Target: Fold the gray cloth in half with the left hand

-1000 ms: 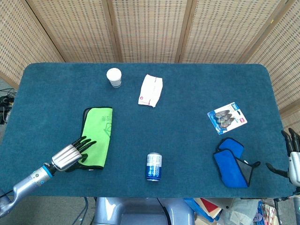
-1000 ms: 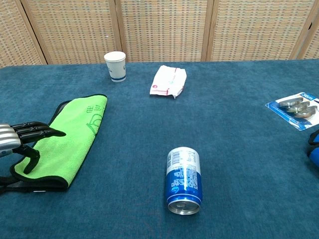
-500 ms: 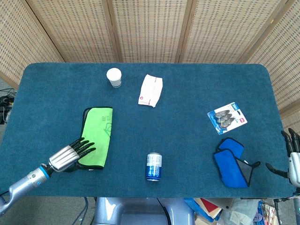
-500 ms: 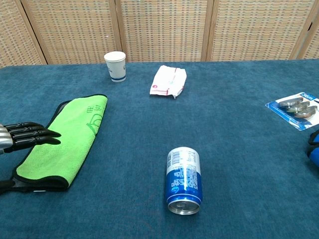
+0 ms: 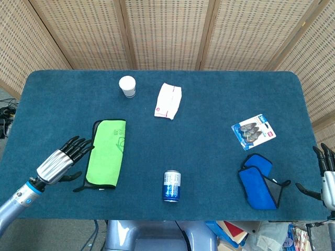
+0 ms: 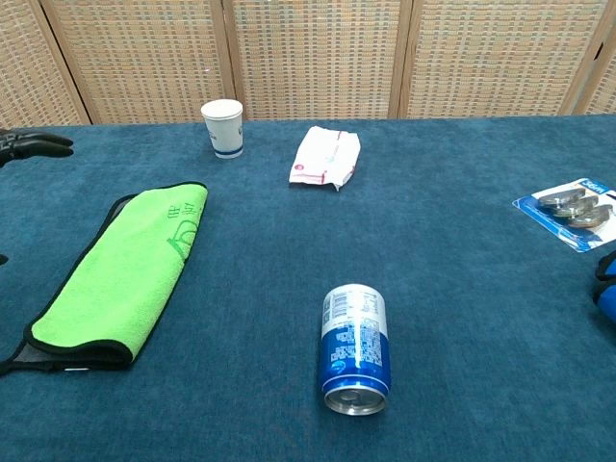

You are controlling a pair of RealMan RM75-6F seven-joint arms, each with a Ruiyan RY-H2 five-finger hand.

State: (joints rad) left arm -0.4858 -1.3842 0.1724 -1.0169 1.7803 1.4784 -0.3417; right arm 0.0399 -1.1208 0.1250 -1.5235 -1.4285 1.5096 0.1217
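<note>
Lying folded on the tabletop point(image 5: 209, 130), the cloth point(image 5: 105, 153) showed green; left robot hand point(image 5: 58, 162) hovered just beside it, fingers spread, empty. Right robot hand point(image 5: 325, 178) sat open at the edge.

The left robot hand point(image 5: 58, 161) has lifted off the folded cloth point(image 5: 106, 153) and drawn back to its left.

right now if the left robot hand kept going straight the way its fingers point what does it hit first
Probably nothing close by; it would pass over the folded green cloth with black trim: the left robot hand is open beside it, fingers aimed up-right toward its left edge. It sits higher than the cloth, so contact farther on is uncertain.
</note>
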